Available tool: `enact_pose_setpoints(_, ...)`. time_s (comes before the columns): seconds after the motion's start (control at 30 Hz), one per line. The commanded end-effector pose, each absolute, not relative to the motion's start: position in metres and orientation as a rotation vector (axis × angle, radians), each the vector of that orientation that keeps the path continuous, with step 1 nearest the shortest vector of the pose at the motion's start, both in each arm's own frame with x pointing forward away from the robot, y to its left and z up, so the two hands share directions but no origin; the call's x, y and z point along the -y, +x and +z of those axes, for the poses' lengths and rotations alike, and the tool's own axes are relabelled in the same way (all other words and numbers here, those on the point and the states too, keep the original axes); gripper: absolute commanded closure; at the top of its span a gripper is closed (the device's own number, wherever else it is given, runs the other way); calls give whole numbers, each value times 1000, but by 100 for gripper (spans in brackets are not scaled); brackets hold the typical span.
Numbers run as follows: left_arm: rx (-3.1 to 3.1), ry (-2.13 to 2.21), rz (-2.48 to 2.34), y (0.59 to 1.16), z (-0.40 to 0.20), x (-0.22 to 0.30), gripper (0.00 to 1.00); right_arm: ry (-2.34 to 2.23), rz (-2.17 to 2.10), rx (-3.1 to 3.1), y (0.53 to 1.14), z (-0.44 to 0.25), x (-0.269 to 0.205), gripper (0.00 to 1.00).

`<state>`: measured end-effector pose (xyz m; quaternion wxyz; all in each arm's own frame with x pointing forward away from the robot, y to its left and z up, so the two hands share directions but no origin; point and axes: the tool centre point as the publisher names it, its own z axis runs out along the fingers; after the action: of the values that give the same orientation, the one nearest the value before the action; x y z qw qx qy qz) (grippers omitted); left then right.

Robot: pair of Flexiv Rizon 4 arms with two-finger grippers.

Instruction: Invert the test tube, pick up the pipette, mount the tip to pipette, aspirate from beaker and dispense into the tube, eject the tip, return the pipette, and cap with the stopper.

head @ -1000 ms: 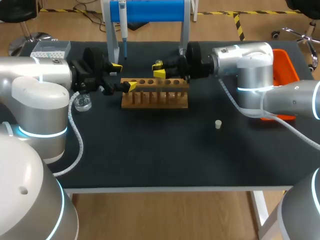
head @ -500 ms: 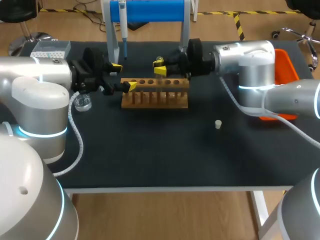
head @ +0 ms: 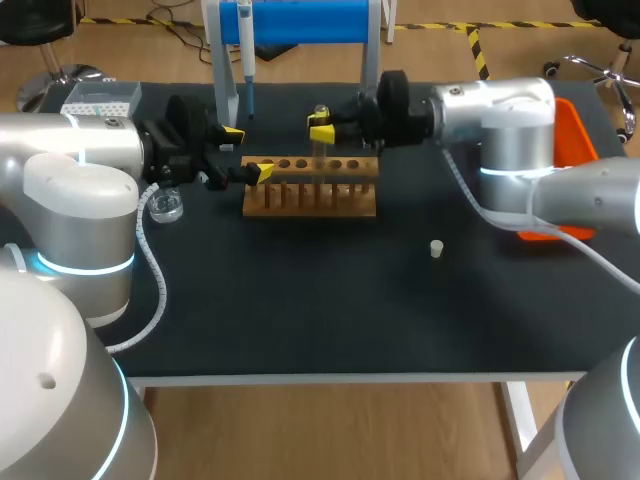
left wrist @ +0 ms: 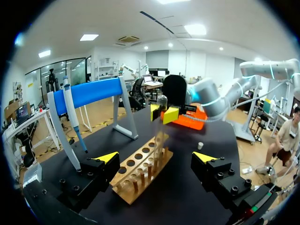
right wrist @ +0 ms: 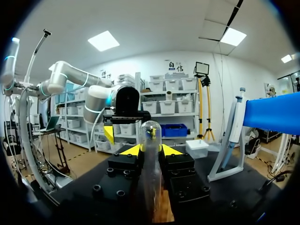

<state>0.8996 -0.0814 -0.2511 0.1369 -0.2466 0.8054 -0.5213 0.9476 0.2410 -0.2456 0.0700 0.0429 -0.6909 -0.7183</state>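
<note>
With right pincer (head: 321,128) pinching the tube (right wrist: 150,133), round end up, over the rack (head: 310,198), and left pincer (head: 247,152) spread by the rack's end, lift clear of the holes, then rotate slowly, gripping firmly.

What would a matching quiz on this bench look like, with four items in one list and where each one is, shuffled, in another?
Items:
1. test tube
2. pipette
3. stopper
4. beaker

Places:
A. hanging on the blue stand
B. on the bare table, right of the wooden rack
C. gripped by the right tool
D. on the table, left of the rack

Pairs: 1-C, 2-A, 3-B, 4-D
</note>
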Motion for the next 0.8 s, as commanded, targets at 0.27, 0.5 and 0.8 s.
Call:
enact_pose_setpoints(0.27, -2339, -714, -1507, 901, -250, 81, 0, 141, -2179, 2085, 945, -224, -238, 100)
enact_pose_setpoints(0.5, -2339, -714, -1507, 901, -250, 81, 0, 157, -2189, 2094, 944, -212, -237, 100)
enact_pose_setpoints(0.8, -2339, -714, -1507, 901, -250, 81, 0, 135, -2221, 2105, 940, -188, -228, 100)
